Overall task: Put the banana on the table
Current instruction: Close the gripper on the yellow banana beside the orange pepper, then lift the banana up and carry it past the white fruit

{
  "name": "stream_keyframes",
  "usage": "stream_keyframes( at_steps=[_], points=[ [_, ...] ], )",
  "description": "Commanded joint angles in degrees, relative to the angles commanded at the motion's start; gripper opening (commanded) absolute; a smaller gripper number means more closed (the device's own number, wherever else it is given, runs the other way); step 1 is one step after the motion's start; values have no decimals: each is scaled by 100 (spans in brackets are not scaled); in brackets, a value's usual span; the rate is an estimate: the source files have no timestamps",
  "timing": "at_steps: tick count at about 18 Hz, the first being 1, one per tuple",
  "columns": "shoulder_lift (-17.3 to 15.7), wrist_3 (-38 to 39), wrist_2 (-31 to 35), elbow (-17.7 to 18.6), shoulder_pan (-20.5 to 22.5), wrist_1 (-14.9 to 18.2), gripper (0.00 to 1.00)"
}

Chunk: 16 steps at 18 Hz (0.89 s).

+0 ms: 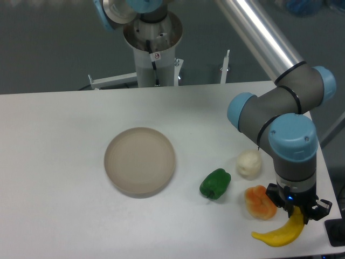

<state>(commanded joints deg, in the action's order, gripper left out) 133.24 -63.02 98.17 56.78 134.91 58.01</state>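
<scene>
1. Here, the table (59, 162) is a plain matte white top that fills most of the view; behind its far edge the room is a dim grey-green backdrop.
2. The round beige plate (139, 160) sits left of centre on that surface, and everything else is placed from it.
3. Beyond the plate, past the table's far edge, rises the arm's pale base column (153, 51), with white bracket pieces low beside it.
4. To the right of the plate, just nearer the camera, lies a green toy pepper (215, 183).
5. Further right than the pepper sits a whitish lumpy toy vegetable (249, 164), apart from the pepper.
6. Below that, near the front edge, is a lumpy orange toy fruit (259, 202).
7. The banana (280, 233) is far right of the plate, at the table's front right corner, its left tip over or on the surface; I cannot tell which.
8. The gripper (298, 215) points down at a tilt over the banana's upper right end, fingers closed in on that end and holding it.
9. The silver and grey arm with blue joint caps (291, 137) comes in from the upper right.
</scene>
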Motion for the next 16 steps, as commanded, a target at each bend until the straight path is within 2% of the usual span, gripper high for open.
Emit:
stream_keyframes(
  at_steps=[16],
  points=[
    [-158, 0, -26, 167, 9, 35, 26]
  ],
)
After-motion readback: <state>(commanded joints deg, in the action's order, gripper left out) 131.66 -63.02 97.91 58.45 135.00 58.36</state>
